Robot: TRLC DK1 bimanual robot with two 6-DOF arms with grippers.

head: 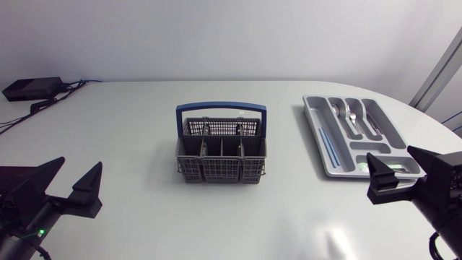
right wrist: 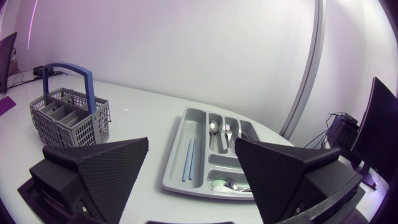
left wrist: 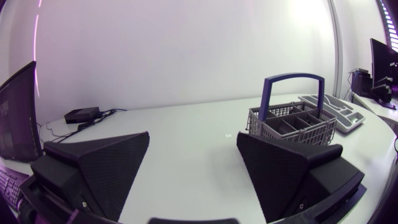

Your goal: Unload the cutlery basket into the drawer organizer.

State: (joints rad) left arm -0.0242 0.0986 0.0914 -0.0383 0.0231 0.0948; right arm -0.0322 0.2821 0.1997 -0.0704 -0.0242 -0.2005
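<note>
Grey plastic cutlery basket [head: 221,153] sits mid-worktop, drawer organizer [head: 311,110] to its right; both jaws gape wide, empty, and a reach inside could snag the blue handle [head: 221,106], tipping it.

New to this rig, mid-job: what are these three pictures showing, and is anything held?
Two robot arms work at a white table. The head view looks down from above; each wrist view rides on an arm, so the black wedges there are its own fingers. The left gripper and right gripper are open, holding nothing. The grey cutlery basket with its blue handle stands mid-table; the drawer organizer near the right gripper holds a spoon, a fork and two blue sticks.
</note>
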